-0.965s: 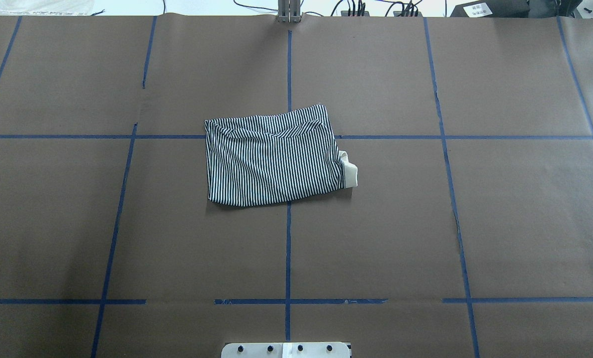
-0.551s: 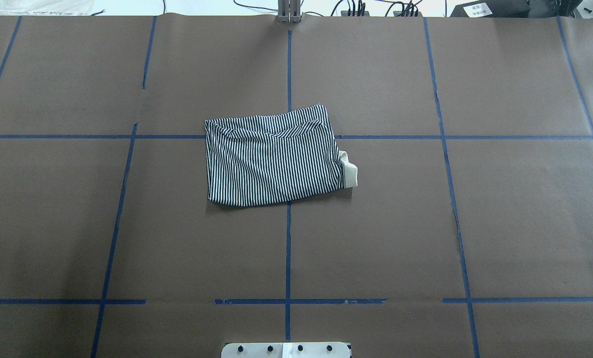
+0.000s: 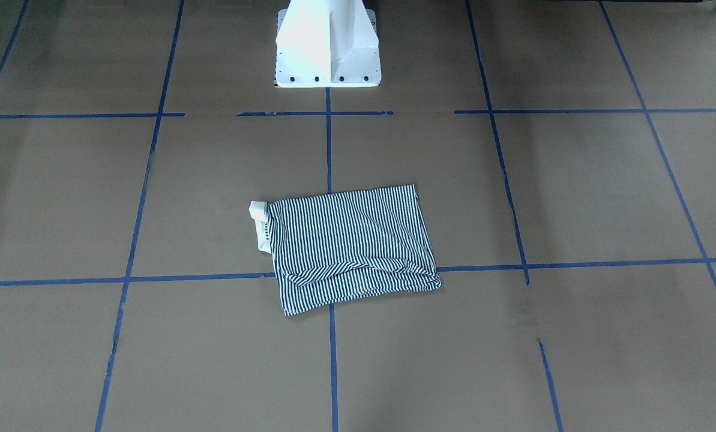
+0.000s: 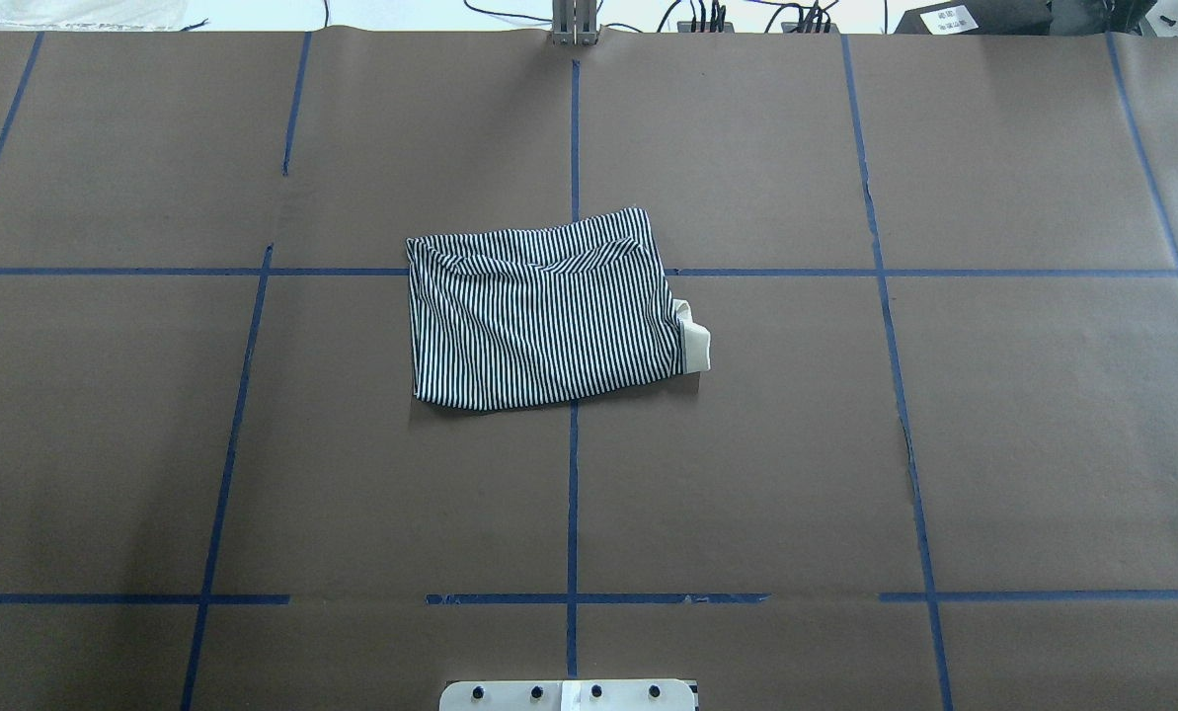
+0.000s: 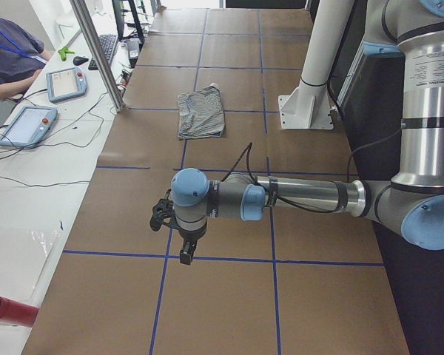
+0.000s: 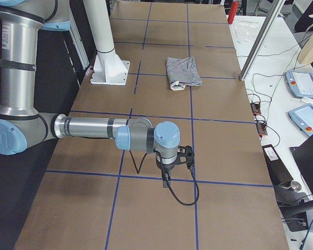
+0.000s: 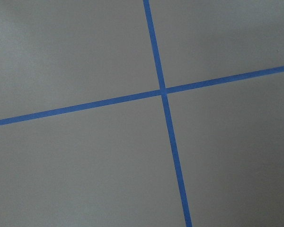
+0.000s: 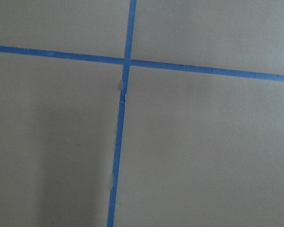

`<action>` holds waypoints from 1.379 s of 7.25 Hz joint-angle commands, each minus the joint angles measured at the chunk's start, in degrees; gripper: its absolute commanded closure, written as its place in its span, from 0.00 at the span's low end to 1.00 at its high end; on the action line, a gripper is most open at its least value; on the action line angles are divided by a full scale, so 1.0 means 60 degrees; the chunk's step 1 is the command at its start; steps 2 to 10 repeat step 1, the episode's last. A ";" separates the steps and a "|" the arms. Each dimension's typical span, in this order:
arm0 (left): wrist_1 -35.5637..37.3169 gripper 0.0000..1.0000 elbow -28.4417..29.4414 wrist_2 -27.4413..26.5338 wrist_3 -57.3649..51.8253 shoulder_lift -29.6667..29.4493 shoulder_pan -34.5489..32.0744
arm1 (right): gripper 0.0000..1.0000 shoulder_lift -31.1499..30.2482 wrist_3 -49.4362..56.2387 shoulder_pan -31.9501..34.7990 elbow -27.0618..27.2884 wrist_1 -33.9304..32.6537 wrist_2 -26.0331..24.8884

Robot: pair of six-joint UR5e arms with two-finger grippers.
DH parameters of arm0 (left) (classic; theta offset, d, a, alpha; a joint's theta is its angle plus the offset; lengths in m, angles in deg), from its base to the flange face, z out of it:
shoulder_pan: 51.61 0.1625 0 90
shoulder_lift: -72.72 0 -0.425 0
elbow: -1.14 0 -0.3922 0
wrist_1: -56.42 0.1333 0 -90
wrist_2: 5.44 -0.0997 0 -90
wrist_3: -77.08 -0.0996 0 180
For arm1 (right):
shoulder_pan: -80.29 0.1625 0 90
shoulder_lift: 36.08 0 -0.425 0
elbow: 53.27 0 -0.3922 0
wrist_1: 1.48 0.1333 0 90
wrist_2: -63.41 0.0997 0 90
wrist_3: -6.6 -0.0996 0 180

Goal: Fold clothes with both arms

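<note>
The navy-and-white striped polo shirt point(image 4: 544, 311) lies folded into a small rectangle at the table's middle, with its cream collar point(image 4: 694, 344) sticking out at one side. It also shows in the front-facing view point(image 3: 351, 246), the exterior left view point(image 5: 201, 112) and the exterior right view point(image 6: 182, 71). Neither arm shows in the overhead or front-facing view. My left gripper point(image 5: 176, 233) hangs over bare table far from the shirt, seen only in the exterior left view. My right gripper point(image 6: 173, 164) does the same in the exterior right view. I cannot tell whether either is open or shut.
Brown paper with blue tape grid lines point(image 4: 573, 494) covers the table. The white pedestal base point(image 3: 327, 45) stands at the robot's side. Tablets point(image 5: 28, 123) and cables lie on the white bench beyond the table, where a person point(image 5: 11, 55) sits.
</note>
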 commanded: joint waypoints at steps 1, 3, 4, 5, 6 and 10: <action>0.0000 0.00 -0.0006 0.0000 0.0000 0.0073 0.0000 | 0.00 -0.0056 0.0011 -0.0004 0.0013 0.0014 0.0000; 0.0000 0.00 -0.0006 0.0000 0.0000 0.0073 0.0000 | 0.00 -0.0056 0.0011 -0.0004 0.0013 0.0014 0.0000; 0.0000 0.00 -0.0006 0.0000 0.0000 0.0073 0.0000 | 0.00 -0.0056 0.0011 -0.0004 0.0013 0.0014 0.0000; 0.0000 0.00 -0.0006 0.0000 0.0000 0.0073 0.0000 | 0.00 -0.0056 0.0011 -0.0004 0.0013 0.0014 0.0000; 0.0000 0.00 -0.0006 0.0000 0.0000 0.0073 0.0000 | 0.00 -0.0056 0.0011 -0.0004 0.0013 0.0014 0.0000; 0.0000 0.00 -0.0006 0.0000 0.0000 0.0073 0.0000 | 0.00 -0.0056 0.0011 -0.0004 0.0013 0.0014 0.0000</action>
